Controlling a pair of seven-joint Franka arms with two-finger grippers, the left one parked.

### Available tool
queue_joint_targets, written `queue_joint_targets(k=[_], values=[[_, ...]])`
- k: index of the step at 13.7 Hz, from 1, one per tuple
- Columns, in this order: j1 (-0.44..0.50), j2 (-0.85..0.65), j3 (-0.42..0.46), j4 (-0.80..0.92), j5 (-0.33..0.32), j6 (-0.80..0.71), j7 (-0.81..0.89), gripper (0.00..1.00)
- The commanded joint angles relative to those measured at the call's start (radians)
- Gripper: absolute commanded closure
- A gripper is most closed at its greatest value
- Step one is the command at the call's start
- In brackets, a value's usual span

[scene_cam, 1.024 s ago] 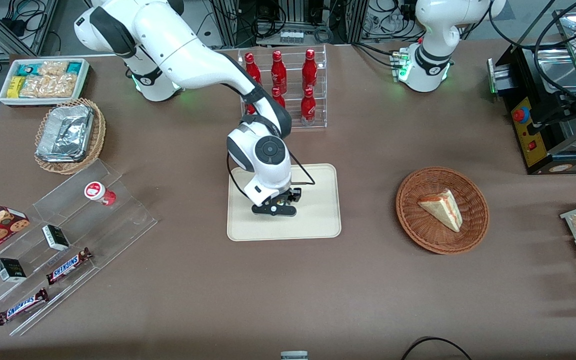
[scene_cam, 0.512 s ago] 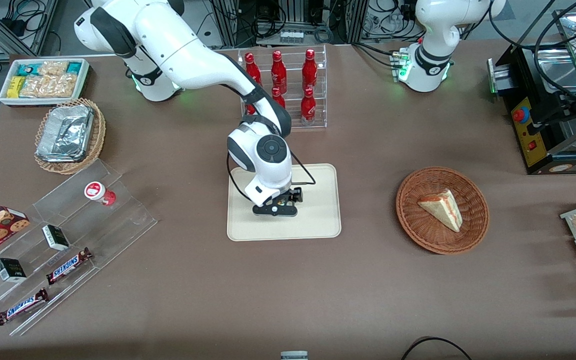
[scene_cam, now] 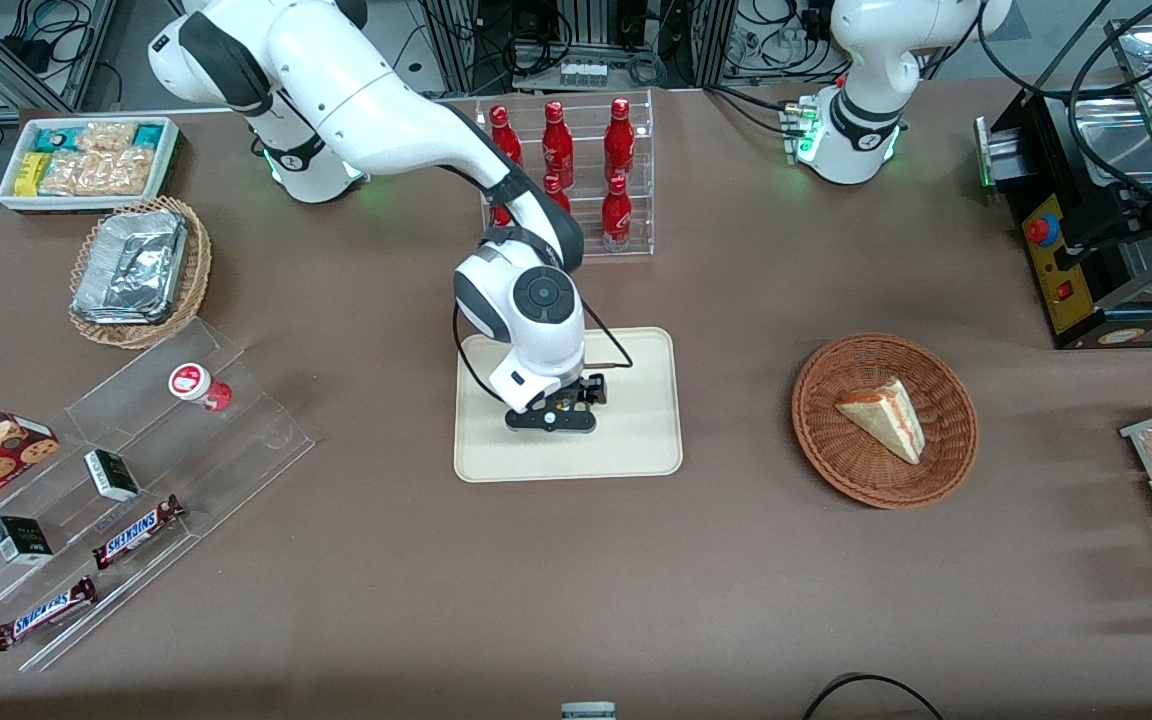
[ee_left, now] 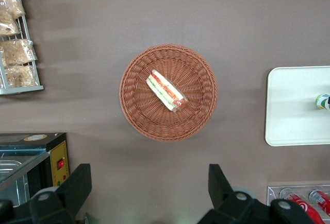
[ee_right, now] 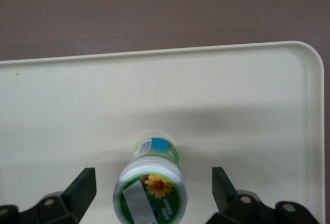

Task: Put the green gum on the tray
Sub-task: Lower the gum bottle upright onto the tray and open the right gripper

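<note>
Fingers (ee_right: 82, 188) of the gripper (ee_right: 154, 193) are spread wide, not touching the green gum (ee_right: 151, 190). It stands upright on the tray (ee_right: 289, 131). The gripper has crept up a little, so the job looks done.

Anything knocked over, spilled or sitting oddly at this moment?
Nothing stands out. The green gum stands upright on the tray, and the gripper is open above it with its fingers apart from the bottle. The red-lidded bottle stands on its clear display stand, and nothing has spilled.
</note>
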Motion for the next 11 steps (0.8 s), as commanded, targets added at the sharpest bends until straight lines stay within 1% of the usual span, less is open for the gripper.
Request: queue_joint_targets(k=[1, 5, 9, 11], values=[[-0.009, -0.068, 0.000, 0.006, -0.021, -0.100, -0.033, 0.00], [-0.018, -0.158, 0.000, 0.005, -0.013, -0.251, -0.124, 0.00], [-0.075, -0.221, 0.003, 0.005, -0.004, -0.348, -0.230, 0.00], [-0.099, -0.250, -0.001, -0.002, 0.059, -0.370, -0.292, 0.00]])
